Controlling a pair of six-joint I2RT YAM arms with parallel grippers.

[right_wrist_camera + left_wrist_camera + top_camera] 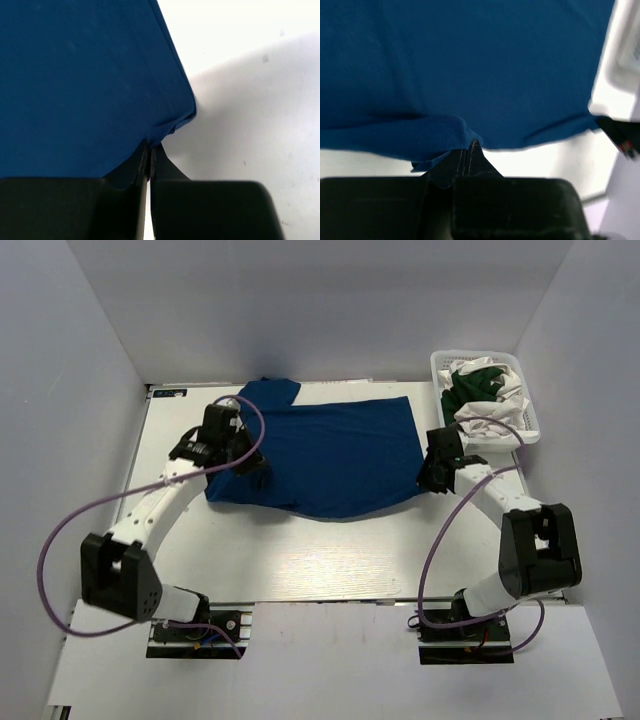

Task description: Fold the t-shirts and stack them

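Blue t-shirt [330, 455] lies spread mid-table [330, 560], far-left sleeve rumpled. Left end effector [470, 149] is clamped on a bunched fold at the shirt's left edge. Right end effector [150, 150] is pinched together on the very corner of the hem. Risks:
- The right bite looks shallow, so the corner may slip on lift.
- The left may hold doubled cloth, giving a skewed fold.
- Uneven pull drags the shirt toward the basket [532, 410].

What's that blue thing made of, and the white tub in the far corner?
The blue t-shirt looks like soft, matte knit cloth, perhaps cotton: it lies limp and bunches into folds. The basket seems to be rigid white plastic, with slotted mesh walls.
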